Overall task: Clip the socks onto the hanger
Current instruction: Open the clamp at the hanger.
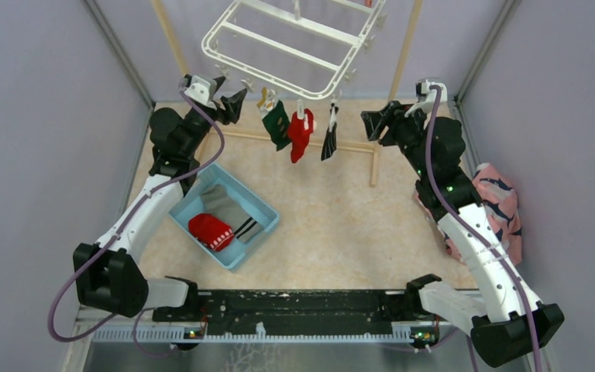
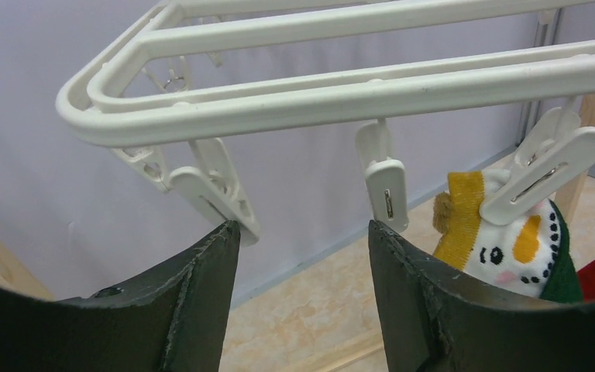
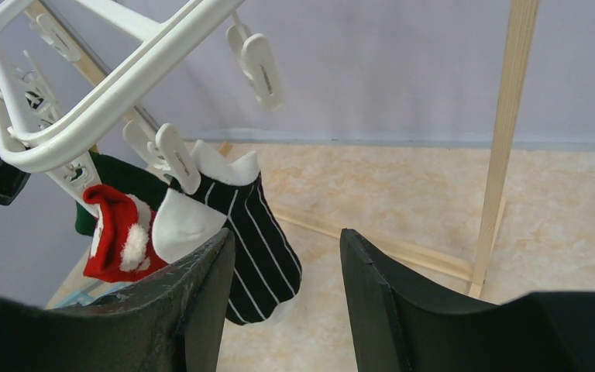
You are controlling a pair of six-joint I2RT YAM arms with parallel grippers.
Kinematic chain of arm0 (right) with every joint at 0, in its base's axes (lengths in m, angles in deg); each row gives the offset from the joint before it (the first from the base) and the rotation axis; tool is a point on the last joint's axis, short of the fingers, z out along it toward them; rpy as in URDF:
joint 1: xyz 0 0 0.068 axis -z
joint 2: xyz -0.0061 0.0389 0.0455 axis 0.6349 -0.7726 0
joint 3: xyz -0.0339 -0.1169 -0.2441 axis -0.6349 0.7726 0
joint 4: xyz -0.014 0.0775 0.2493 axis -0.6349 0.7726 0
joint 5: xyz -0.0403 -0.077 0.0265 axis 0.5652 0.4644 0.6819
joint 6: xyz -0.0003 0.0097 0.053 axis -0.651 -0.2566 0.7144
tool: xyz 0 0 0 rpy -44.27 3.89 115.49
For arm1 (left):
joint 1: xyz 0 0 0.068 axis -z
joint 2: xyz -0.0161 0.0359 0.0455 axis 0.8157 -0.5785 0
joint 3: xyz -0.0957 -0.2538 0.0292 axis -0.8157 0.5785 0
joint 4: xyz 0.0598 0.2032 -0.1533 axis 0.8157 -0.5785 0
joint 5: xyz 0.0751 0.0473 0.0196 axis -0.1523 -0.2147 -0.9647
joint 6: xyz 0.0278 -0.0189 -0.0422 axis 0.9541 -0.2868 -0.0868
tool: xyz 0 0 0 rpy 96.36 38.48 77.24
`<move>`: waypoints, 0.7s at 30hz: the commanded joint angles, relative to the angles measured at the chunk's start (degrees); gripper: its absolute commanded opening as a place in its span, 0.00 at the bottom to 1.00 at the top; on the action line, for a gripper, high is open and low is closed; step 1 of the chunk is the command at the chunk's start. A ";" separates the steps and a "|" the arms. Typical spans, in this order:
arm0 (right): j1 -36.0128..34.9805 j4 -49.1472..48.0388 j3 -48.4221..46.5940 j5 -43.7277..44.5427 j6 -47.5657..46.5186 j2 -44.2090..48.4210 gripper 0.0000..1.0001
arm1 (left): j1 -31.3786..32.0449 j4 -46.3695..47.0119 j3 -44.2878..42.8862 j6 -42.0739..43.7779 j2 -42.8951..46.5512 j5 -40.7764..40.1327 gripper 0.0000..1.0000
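Three socks (image 1: 300,133) clipped on hanger (image 2: 356,97); left pincer (image 2: 302,232) and right pincer (image 3: 287,236) spread, empty; next, probably: fetch red sock (image 1: 211,231) from bin (image 1: 267,218).

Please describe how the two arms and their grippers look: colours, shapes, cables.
The left arm and right arm have white links and black joints. A purple cable runs along each. The left gripper and right gripper have black wedge-shaped fingers. Small green lights dot the right arm.

Bare floor (image 1: 333,209) under hung socks (image 1: 300,133), between blue bin (image 1: 252,194) and wooden rack (image 1: 374,159).
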 commanded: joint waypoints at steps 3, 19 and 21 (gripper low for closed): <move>-0.38 -3.16 -0.02 -0.55 0.16 0.90 0.53 | -0.90 3.60 0.66 -2.73 -1.37 3.75 0.69; -0.38 -2.89 0.75 -0.38 0.59 2.12 0.53 | -0.90 4.80 0.17 -5.28 -1.00 7.65 0.66; -0.38 -2.52 0.71 -0.10 0.60 2.34 0.53 | -0.90 6.25 0.03 -6.11 -1.93 7.71 0.65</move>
